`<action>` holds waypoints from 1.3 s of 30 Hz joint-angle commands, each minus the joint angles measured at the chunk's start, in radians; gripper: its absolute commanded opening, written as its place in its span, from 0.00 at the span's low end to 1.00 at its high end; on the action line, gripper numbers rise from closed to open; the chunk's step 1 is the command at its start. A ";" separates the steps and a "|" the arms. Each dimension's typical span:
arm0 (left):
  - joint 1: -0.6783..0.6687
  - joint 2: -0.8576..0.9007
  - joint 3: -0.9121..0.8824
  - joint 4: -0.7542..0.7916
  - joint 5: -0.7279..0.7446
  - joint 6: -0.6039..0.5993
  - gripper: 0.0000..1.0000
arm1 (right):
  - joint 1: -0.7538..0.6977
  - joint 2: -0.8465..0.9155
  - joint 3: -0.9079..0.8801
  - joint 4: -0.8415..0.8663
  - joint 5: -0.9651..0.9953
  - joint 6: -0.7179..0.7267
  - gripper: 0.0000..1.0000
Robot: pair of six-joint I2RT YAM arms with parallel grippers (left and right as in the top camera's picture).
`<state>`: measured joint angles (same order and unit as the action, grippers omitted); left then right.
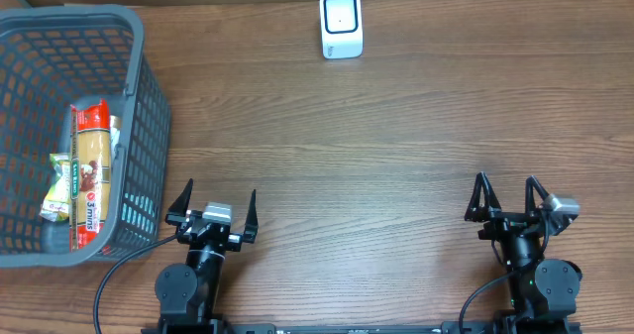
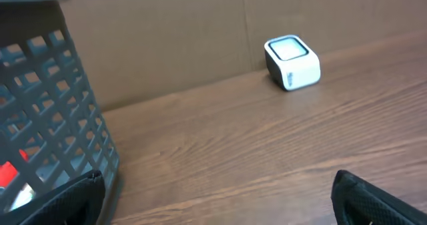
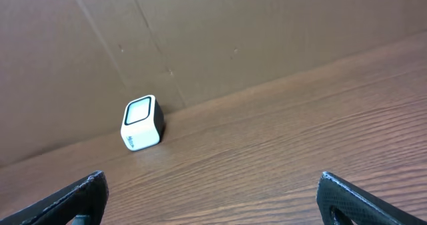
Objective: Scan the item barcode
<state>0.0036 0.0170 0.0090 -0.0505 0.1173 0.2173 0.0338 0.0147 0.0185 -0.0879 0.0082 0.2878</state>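
Starting at the left of the overhead frame, a grey mesh basket [image 1: 149, 126] sits on the bench [image 1: 396, 156]. It holds a red-and-yellow packet [image 1: 89, 170] whose long axis runs top to bottom of the frame, with a smaller yellow-green packet [image 1: 59, 190] just beside it on the left. The left arm [image 1: 203, 260] rests at the lower left, just right of the basket's wall, its jaws spread wide and empty; the packets lie up and left of them, over that wall. The white scanner [image 1: 341, 24] stands at upper centre, well apart. At lower right, the right arm [image 1: 530, 265] has its jaws apart too, holding nothing. The left arm is plainly nearer, so the pick likely falls to it.
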 commanded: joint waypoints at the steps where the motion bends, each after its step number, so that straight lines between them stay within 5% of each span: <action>1: -0.002 -0.009 -0.004 0.028 0.018 0.005 1.00 | 0.005 -0.011 -0.010 0.005 -0.005 -0.004 1.00; 7: -0.001 -0.003 0.041 0.092 0.003 -0.217 1.00 | 0.004 -0.010 0.014 0.002 -0.051 -0.008 1.00; 21: -0.002 0.478 0.536 -0.105 0.069 -0.150 1.00 | 0.004 0.131 0.293 -0.024 -0.047 -0.061 1.00; 27: -0.002 0.753 0.970 -0.414 0.090 -0.144 1.00 | 0.004 0.280 0.529 -0.186 -0.052 -0.115 1.00; 39: -0.002 1.372 2.101 -1.368 0.060 -0.090 1.00 | 0.004 0.846 1.268 -0.813 -0.145 -0.200 1.00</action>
<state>0.0017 1.2823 1.9057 -1.3064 0.1829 0.1024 0.0338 0.7219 1.1126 -0.8001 -0.0902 0.1444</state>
